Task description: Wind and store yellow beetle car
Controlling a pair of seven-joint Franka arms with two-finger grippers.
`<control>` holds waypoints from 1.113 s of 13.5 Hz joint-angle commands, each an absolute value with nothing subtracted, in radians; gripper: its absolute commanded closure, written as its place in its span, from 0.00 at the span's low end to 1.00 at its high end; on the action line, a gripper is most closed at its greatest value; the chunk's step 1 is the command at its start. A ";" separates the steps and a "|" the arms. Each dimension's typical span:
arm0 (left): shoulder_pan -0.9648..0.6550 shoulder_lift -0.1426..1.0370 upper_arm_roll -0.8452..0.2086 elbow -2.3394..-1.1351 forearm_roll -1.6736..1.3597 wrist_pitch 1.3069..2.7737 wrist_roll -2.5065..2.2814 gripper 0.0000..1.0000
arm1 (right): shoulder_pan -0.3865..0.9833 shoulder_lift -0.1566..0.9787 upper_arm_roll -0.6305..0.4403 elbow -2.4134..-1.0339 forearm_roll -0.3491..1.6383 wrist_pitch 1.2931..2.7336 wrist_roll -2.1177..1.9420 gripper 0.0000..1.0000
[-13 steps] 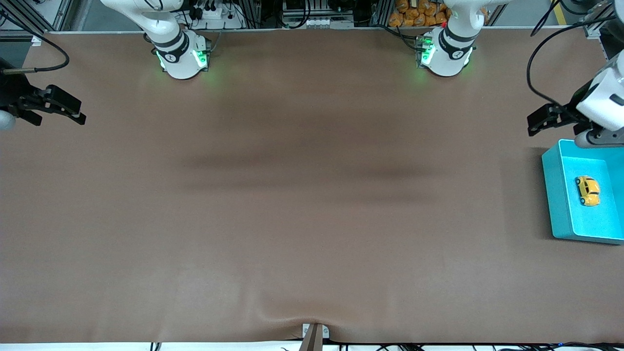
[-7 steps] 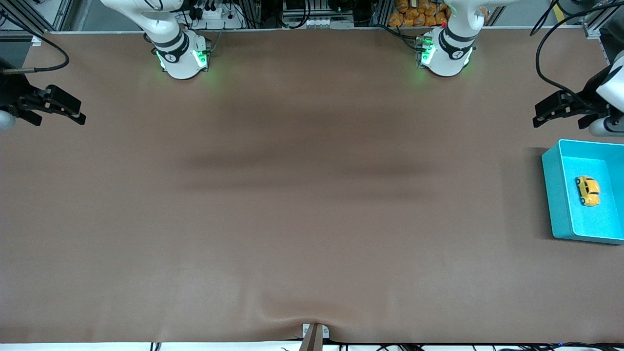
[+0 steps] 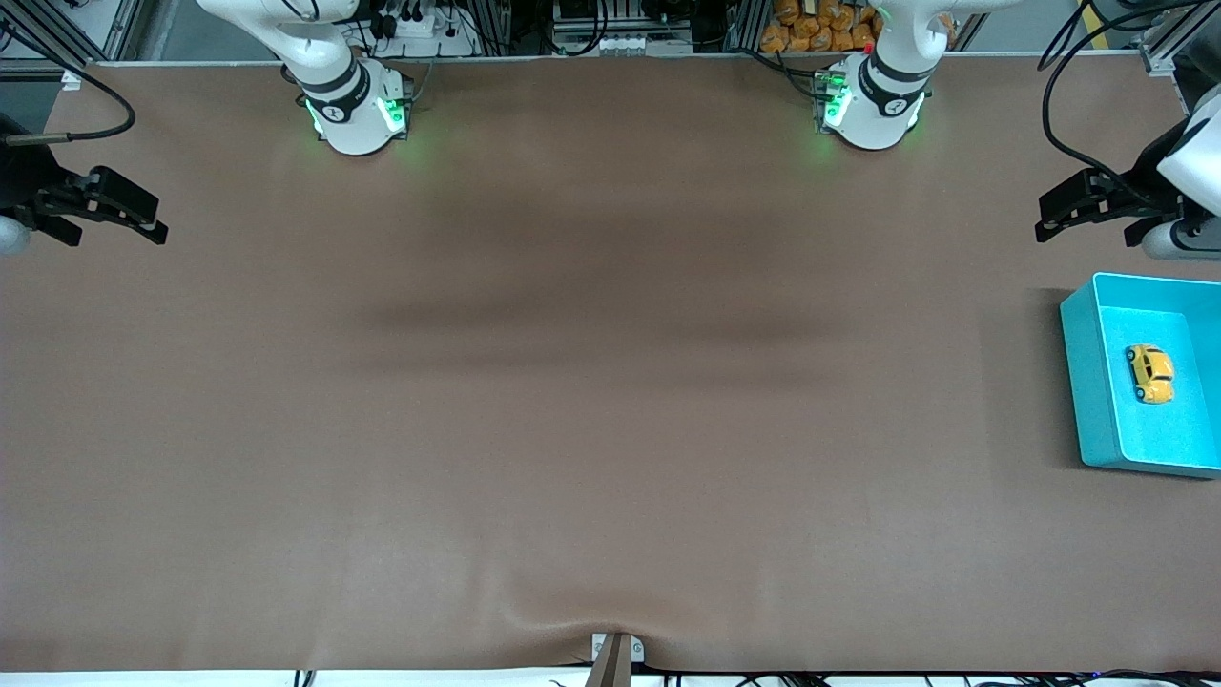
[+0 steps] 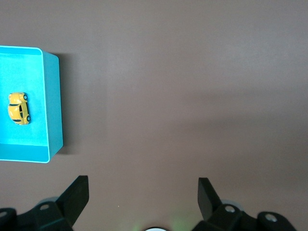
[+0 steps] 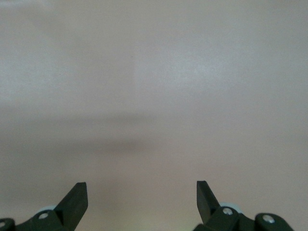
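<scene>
Front high, facing bases; wrists look down at table (image 3: 610, 429).

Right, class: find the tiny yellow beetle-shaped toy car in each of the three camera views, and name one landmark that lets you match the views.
Front view: the tiny yellow beetle-shaped toy car lies in the open teal plastic bin at the left arm's end of the table.
Left wrist view: the car lies in the same bin.
Right wrist view: not in it.
Shared landmark: the teal bin.
</scene>
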State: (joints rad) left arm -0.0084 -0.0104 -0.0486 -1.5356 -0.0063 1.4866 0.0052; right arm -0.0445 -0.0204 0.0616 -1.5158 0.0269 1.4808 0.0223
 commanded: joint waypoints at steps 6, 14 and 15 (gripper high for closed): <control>-0.017 -0.049 -0.040 -1.520 -0.021 1.462 -0.008 0.00 | -0.058 -0.032 0.072 -1.528 0.020 1.491 0.017 0.00; -0.014 -0.058 -0.040 -1.529 0.002 1.450 -0.009 0.00 | -0.057 -0.034 0.071 -1.528 0.020 1.496 0.017 0.00; -0.014 -0.058 -0.040 -1.529 0.002 1.451 -0.009 0.00 | -0.057 -0.034 0.071 -1.528 0.020 1.496 0.017 0.00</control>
